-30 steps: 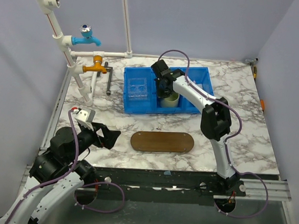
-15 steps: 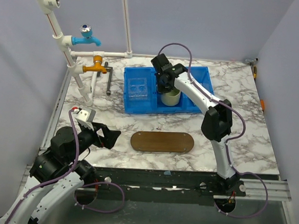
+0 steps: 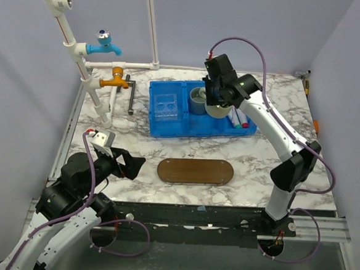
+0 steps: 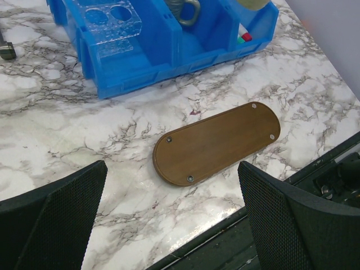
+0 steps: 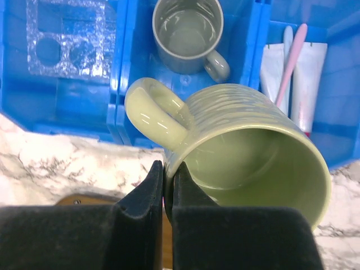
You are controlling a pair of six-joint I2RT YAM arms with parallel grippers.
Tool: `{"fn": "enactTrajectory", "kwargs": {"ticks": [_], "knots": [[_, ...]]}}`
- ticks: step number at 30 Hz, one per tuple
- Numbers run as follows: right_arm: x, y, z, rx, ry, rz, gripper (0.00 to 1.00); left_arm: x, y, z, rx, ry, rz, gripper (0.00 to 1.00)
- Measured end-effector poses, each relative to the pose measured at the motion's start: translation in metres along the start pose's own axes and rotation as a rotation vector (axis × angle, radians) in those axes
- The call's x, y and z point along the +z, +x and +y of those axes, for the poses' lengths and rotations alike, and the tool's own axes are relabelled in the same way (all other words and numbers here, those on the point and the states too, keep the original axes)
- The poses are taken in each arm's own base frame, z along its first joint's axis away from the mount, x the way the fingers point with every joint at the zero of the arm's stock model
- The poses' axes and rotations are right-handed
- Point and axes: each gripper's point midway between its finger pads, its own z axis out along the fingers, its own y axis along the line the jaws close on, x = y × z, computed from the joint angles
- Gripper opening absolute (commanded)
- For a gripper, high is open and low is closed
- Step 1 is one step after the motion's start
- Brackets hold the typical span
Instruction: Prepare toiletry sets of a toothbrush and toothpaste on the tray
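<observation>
Your right tool (image 5: 167,185) has lifted the green mug (image 5: 247,152) from the blue bin (image 3: 168,132), pinching its wall; left tool (image 3: 127,164) spread. Toothbrushes (image 5: 293,56) and tubes (image 5: 312,84) lie binned by the counter (image 3: 130,138)'s far edge; tray (image 3: 195,171) unfilled.

The mug (image 5: 247,149) hides the tubes' (image 5: 308,84) lower ends; at seven o'clock the tray (image 5: 84,199) just peeks past the right tool (image 5: 167,171).

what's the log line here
right gripper: shut on green mug | left gripper: open | tray: bare | toothbrushes: in blue bin
</observation>
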Motion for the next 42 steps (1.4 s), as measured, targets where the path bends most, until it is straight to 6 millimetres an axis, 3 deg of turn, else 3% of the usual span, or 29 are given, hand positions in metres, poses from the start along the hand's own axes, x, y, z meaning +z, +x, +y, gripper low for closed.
{"fn": "enactTrajectory", "kwargs": {"ticks": [3,9,22,35,42], "knots": [[-0.021,0.007,-0.004,-0.021,-0.012,-0.012,0.0,0.0,0.0,0.0,0.0,-0.001,0.0,0.99],[-0.046,0.042,0.005,-0.099,-0.056,0.017,0.0,0.0,0.0,0.0,0.0,-0.002,0.0,0.99],[-0.11,0.097,0.065,-0.311,-0.256,-0.01,0.0,0.0,-0.001,0.002,0.0,-0.013,-0.004,0.99],[-0.143,0.164,0.138,-0.613,-0.417,-0.001,0.0,-0.013,-0.013,0.011,-0.014,-0.055,-0.097,0.99],[-0.126,0.199,0.152,-0.741,-0.46,0.04,0.0,-0.021,-0.018,0.022,-0.037,-0.109,-0.149,0.99]]}}
